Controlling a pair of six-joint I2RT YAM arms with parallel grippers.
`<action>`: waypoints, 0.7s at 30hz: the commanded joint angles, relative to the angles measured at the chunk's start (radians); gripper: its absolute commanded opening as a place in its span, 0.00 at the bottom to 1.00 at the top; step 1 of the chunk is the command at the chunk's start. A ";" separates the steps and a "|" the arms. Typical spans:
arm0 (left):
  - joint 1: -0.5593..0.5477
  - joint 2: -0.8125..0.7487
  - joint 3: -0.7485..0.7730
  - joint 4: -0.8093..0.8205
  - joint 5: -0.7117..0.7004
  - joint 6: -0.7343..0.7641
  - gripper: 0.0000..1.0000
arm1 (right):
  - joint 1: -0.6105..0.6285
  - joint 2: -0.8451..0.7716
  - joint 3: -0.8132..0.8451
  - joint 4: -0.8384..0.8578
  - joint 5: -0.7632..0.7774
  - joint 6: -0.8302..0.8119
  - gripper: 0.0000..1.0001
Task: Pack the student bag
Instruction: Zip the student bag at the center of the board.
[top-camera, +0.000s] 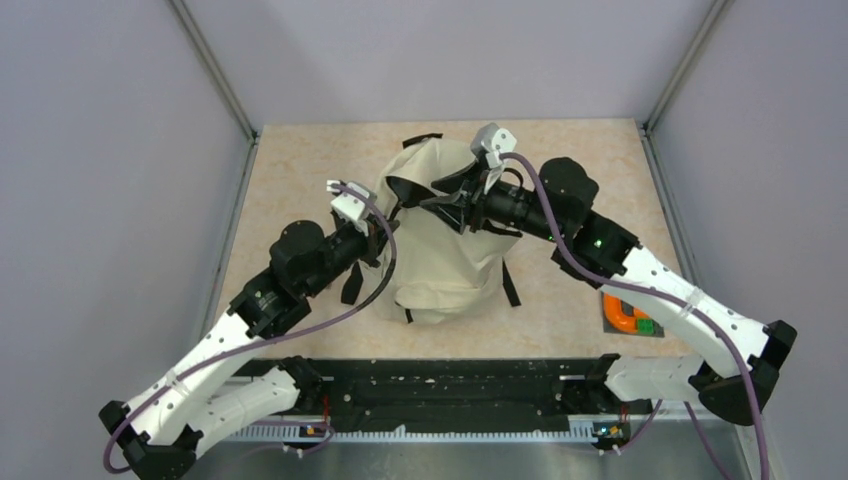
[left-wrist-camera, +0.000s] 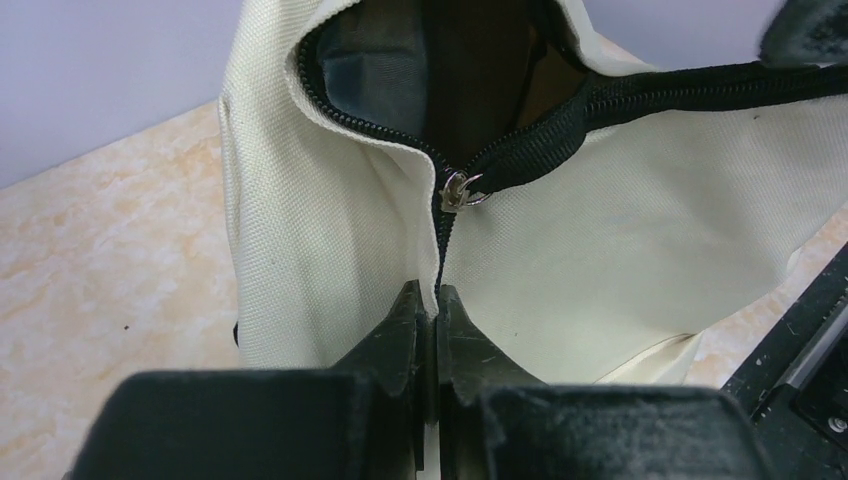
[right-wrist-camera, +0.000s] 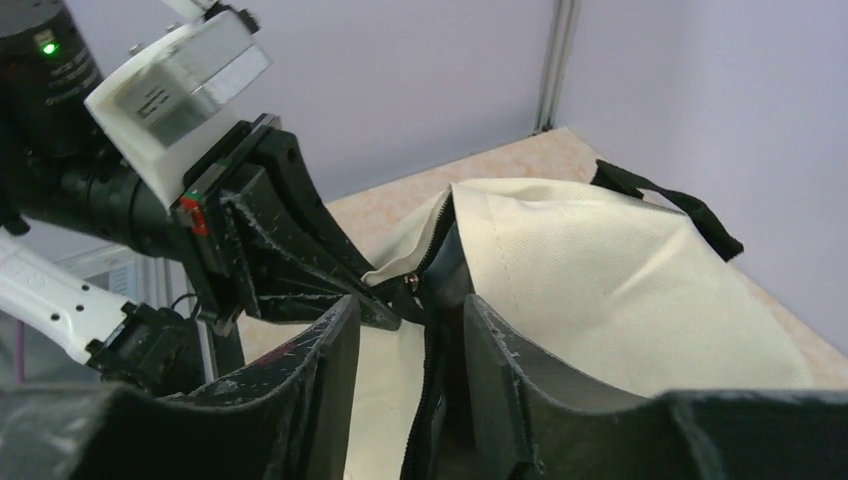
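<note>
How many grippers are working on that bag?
2. The left gripper is shut on the student bag's zipped seam, below the zipper pull; the right gripper, open, straddles the zipper edge at the bag's mouth.

No legible text, brand or number in any view. Dark marks on the white wrist housing (right-wrist-camera: 172, 88) are too blurred to read.

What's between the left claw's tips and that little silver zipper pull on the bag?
A short closed stretch of zipper on the student bag, running from the left claw to the zipper pull. The left wrist view shows it.
</note>
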 joint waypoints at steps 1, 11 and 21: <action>0.003 0.023 0.107 -0.030 -0.004 -0.019 0.00 | 0.007 0.000 0.068 -0.077 -0.097 -0.003 0.48; 0.004 0.047 0.154 -0.065 0.035 -0.024 0.00 | 0.014 0.044 0.135 -0.278 -0.125 -0.363 0.74; 0.004 0.018 0.109 -0.027 0.029 -0.021 0.00 | 0.025 0.046 0.152 -0.232 -0.213 -0.530 0.76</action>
